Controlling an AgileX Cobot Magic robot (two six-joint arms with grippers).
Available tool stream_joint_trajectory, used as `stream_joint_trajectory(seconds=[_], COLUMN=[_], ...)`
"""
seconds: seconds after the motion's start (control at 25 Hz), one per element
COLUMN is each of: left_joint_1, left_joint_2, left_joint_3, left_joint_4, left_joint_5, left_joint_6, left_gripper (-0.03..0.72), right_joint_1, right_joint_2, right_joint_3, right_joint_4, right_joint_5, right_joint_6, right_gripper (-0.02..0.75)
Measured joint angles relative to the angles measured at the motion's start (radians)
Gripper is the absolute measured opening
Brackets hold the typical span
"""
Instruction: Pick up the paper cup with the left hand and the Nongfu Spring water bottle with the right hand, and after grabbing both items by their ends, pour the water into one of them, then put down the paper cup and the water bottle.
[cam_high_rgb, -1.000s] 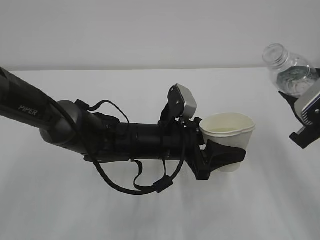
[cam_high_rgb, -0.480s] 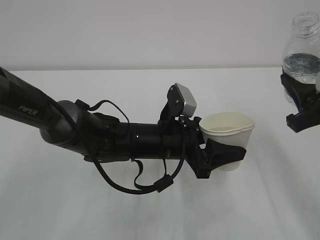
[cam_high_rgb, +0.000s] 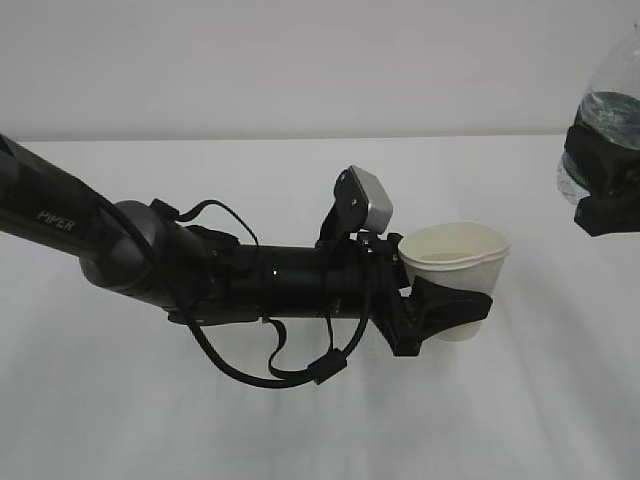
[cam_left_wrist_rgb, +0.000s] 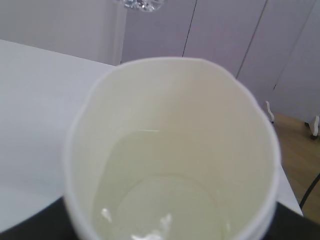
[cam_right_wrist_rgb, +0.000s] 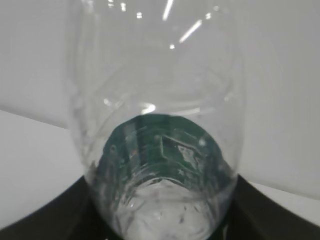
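White table (cam_high_rgb: 300, 430), pale grey wall (cam_high_rgb: 300, 60), wooden floor (cam_left_wrist_rgb: 295, 150).

White table (cam_high_rgb: 300, 430), matte and plain, meeting a pale wall (cam_high_rgb: 300, 60) behind, soft shadows on it

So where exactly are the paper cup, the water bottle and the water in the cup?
paper cup (cam_high_rgb: 462, 262), exterior view, on its white side wall.
water bottle (cam_right_wrist_rgb: 155, 90), right wrist view, on its clear upper body.
water (cam_left_wrist_rgb: 160, 200), left wrist view, on the liquid inside the cup.
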Motion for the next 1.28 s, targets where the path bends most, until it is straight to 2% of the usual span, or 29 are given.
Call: stream_joint_trajectory(seconds=[0.32, 0.6, 1.28], left_joint_1=[0.0, 0.0, 0.0], left_joint_2=[0.0, 0.0, 0.005], left_joint_3=[0.0, 0.0, 0.0], left_joint_4=[-0.002, -0.017, -0.03], left_joint_5=[-0.01, -0.026, -0.026], left_joint_6=[0.0, 0.0, 0.0], left_gripper=[0.422, 0.422, 0.421], right_joint_1=[0.0, 0.0, 0.0], right_joint_2=[0.008, 0.121, 0.334], right_joint_3=[0.0, 0.0, -0.008], right_joint_4=[0.043, 0.057, 0.083], right_joint_5=[-0.053, -0.155, -0.191], right_joint_6=[0.124, 0.214, 0.207], right_gripper=[0.405, 0.405, 0.405])
